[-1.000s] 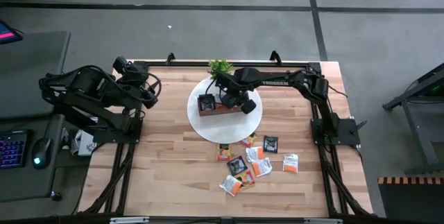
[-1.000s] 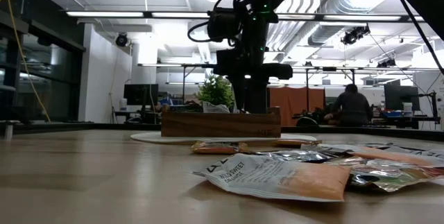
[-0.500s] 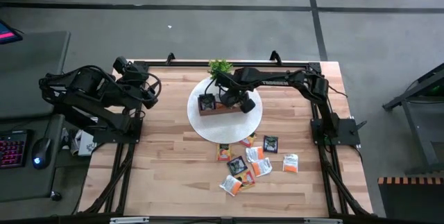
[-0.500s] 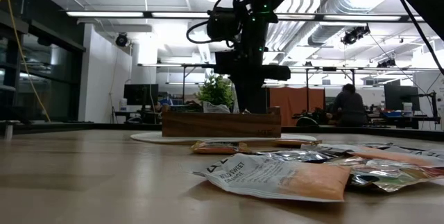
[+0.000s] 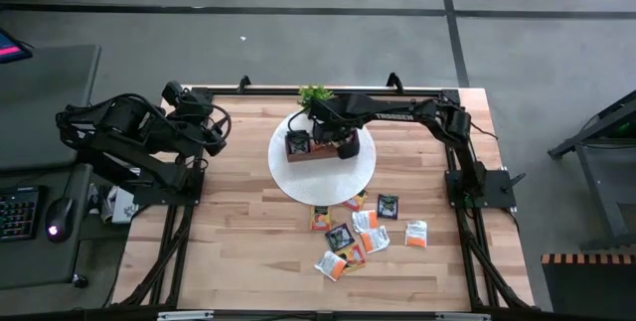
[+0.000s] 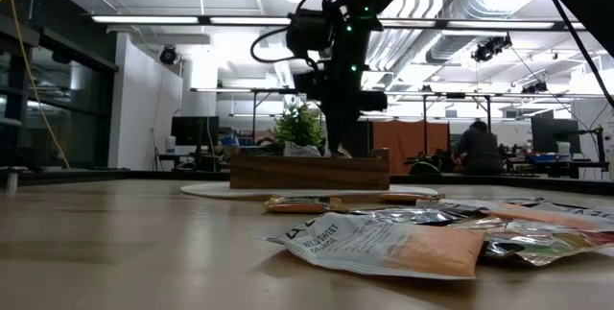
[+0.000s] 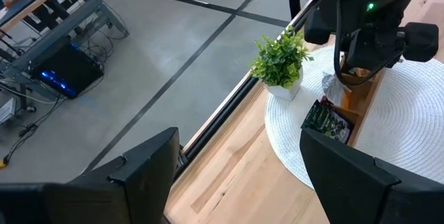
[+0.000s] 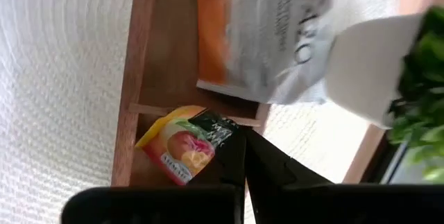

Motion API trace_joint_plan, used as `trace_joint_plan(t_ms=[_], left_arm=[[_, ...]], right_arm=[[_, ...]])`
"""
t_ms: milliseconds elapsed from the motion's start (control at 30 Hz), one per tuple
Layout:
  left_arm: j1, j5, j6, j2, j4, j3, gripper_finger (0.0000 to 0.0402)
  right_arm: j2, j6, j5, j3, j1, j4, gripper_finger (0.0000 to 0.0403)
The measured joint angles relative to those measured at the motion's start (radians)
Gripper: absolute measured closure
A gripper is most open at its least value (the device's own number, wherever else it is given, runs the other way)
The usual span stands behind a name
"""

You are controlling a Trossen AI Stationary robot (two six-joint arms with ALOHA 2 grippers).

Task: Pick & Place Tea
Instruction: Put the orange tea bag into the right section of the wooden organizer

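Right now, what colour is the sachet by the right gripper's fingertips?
Orange sachet with a dark top and fruit picture, clearest in the right wrist view.

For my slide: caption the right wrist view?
Right pincer shut over the wooden tray, beside an orange sachet.

The right gripper (image 5: 343, 145) covers part of the brown three-compartment wooden tray (image 5: 298, 157) from above. The small green potted plant (image 8: 409, 78) is cut off at the right wrist picture's edge. Print on most of the loose square tea sachets (image 5: 360, 232) is too small to read.
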Motion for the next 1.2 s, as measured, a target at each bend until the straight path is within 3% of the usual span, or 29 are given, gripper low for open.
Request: trace_joint_plan(t_ms=[333,667,1200], left_arm=[[0.0,0.02,0.0,0.0,-0.001,0.0,0.0105],[0.0,0.02,0.001,0.0,-0.003,0.0,0.0105],[0.0,0.033,0.0,0.0,0.0,0.0,0.0105]], right_arm=[[0.0,0.193,0.045,0.103,0.007,-0.093,0.0403],[0.0,0.461,0.046,0.11,0.011,-0.118,0.0403],[0.0,0.656,0.12,0.11,0.001,-0.171,0.0403]])
